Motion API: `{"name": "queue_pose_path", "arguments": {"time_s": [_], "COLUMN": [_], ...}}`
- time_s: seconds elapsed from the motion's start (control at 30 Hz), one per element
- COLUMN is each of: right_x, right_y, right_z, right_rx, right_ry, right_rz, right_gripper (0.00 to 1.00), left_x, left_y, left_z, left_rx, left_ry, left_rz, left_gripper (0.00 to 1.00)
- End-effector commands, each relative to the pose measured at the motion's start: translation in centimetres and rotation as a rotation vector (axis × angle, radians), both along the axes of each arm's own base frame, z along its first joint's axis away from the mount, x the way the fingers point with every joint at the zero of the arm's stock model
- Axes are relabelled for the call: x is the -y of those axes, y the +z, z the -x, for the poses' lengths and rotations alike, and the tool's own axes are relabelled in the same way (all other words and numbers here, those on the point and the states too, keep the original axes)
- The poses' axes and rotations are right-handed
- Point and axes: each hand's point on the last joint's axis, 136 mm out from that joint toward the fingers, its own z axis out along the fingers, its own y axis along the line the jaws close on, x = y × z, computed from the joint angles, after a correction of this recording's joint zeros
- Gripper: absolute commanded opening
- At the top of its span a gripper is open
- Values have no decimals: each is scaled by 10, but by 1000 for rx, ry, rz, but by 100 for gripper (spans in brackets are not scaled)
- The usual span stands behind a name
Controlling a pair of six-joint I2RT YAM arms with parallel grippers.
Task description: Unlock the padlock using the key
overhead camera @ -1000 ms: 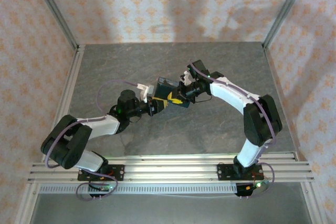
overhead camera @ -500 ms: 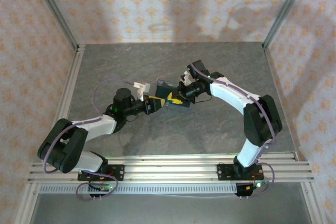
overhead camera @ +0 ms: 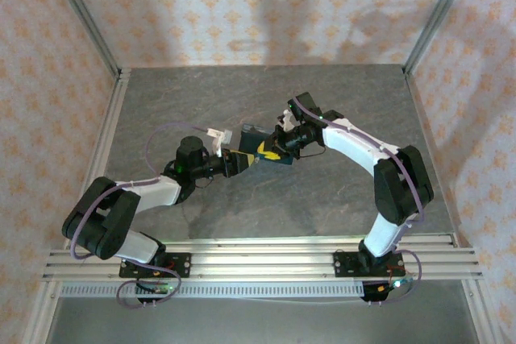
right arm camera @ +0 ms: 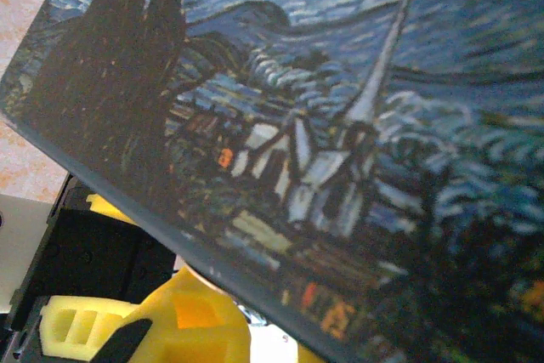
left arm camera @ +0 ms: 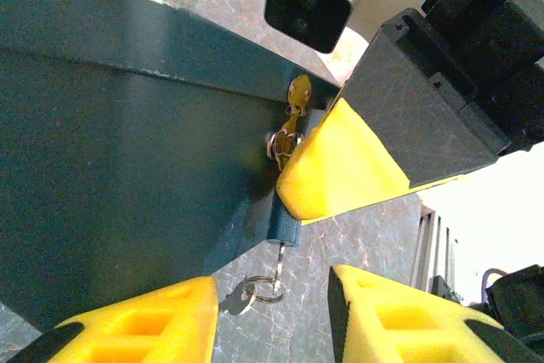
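Top external first, Mia: where is the task's thing sitting?

Over the middle of the grey stone-look worktop (overhead camera: 210,94), Tom. The flat dark-blue rectangular case with the starry-night print (overhead camera: 255,141) is being held there, the right fingers (overhead camera: 272,151) clamping on its right end. The left fingers (overhead camera: 232,163) are pointing at its left end, just beside it.

Left wrist next: what are the left fingers doing?

They are standing apart, gripping nothing. The tiny key with a thin metal stem (left arm camera: 283,235) is showing at the case's lower corner, a small wire ring (left arm camera: 264,288) dangling under it in the gap between them. A right finger is pressing the case's edge beside a small brass-coloured fitting (left arm camera: 294,116).

And right wrist?

The case's painted face is lying close to the lens, tilted, a yellow finger pad (right arm camera: 195,325) peeking from under its lower edge; whose, I cannot tell.
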Motion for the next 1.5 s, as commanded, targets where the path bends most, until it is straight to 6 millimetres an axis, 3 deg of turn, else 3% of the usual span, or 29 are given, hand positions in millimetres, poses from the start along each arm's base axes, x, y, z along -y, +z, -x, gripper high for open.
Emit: {"name": "queue_pose_path", "arguments": {"time_s": [0.0,0.4,0.87,1.47], "right_x": [-6,-5,-5,-6], "right_y": [17,14,13,13], "right_z": [-1,-4,-3,-4], "right_rx": [41,44,43,42], "right_ry": [13,-11,-13,-16], "right_rz": [-45,-34,-37,-45], "right_gripper": [0,0,0,0], "left_x": [0,-13,2,15], "left_y": [2,6,3,9], "left_z": [4,9,6,1], "left_rx": [19,28,-9,-14], "left_ry": [2,117,133,108], "left_rz": [4,-46,-6,35], "left_gripper": [38,36,39,32]}}
